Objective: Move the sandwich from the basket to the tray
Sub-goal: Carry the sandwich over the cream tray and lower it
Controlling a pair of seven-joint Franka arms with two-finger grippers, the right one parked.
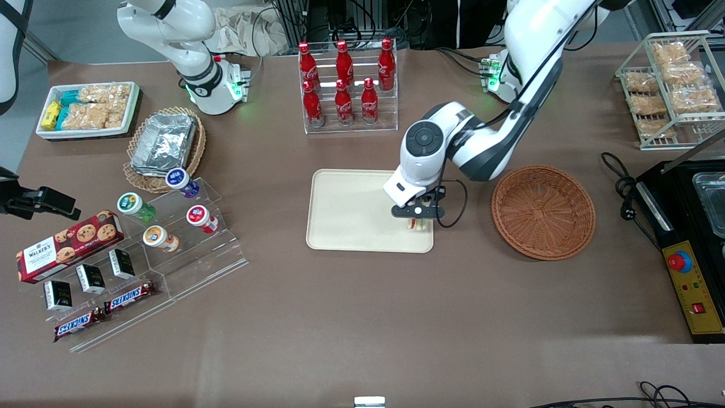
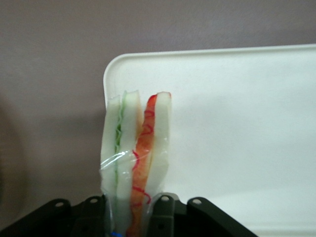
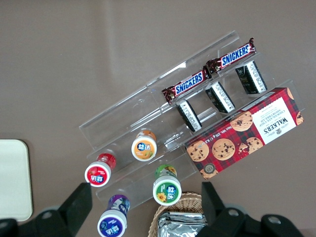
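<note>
Front view: pincer (image 1: 418, 220) holds the sandwich (image 1: 418, 225) over the tray (image 1: 351, 215) corner nearest the empty basket (image 1: 542, 211).
Left wrist view: pincer (image 2: 132, 210) clenched on sandwich (image 2: 136, 153) (plastic-wrapped), close to tray (image 2: 237, 128) rim.
Risk: released here, it may tip over the rim onto the surface (image 1: 362, 317).
Obstacles: none nearby.

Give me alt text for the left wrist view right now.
The gripper holds the wrapped sandwich upright between its fingers, over a rounded corner of the cream tray. Brown table surrounds the tray's rim.
</note>
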